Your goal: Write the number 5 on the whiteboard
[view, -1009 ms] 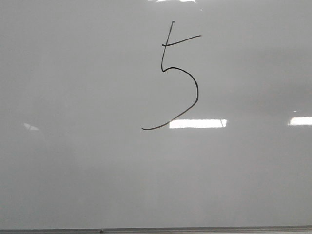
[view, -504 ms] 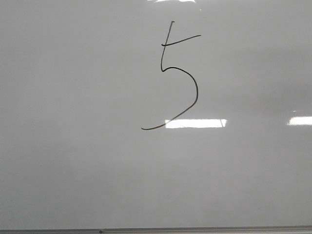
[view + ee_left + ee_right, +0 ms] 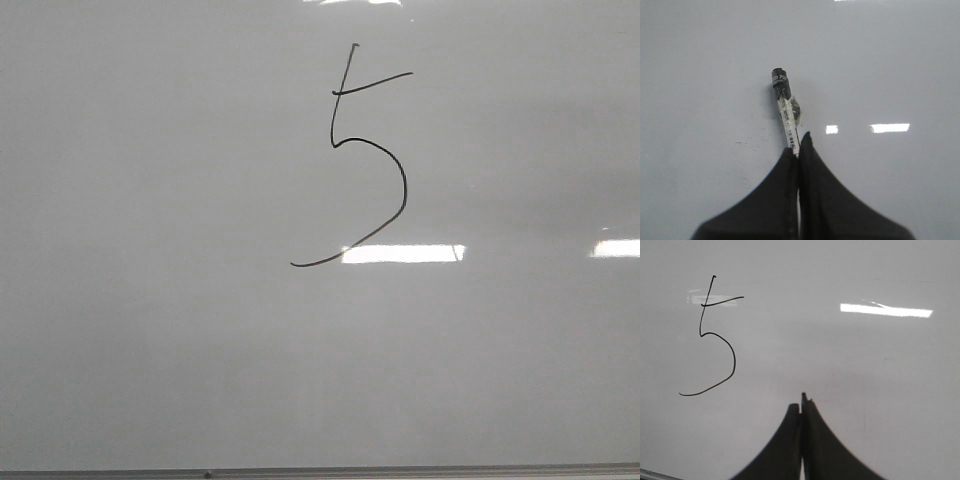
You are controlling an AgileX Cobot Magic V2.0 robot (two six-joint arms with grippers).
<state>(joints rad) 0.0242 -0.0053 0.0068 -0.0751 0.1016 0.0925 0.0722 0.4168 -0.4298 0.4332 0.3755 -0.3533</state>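
The number 5 (image 3: 404,185) is drawn in thin black line on the upper middle of the whiteboard (image 3: 150,300). No gripper shows in the front view. In the left wrist view my left gripper (image 3: 799,145) is shut on a marker (image 3: 786,112) with a white barrel and a black end. The marker sticks out over bare whiteboard (image 3: 890,60), and I cannot tell whether its end touches. In the right wrist view my right gripper (image 3: 801,405) is shut with nothing in it. It hovers over the whiteboard (image 3: 865,365), to the right of the number 5 (image 3: 734,360) and a little below it.
A thin grey metal edge strip (image 3: 400,470) runs along the board's near edge and also shows as an edge strip (image 3: 655,475) in the right wrist view. Bright rectangular light reflections (image 3: 400,254) lie on the glossy surface. Faint smudge marks (image 3: 747,145) sit beside the left fingers.
The drawn figure is the same. Only the bright reflection under its tail shifts slightly sideways.
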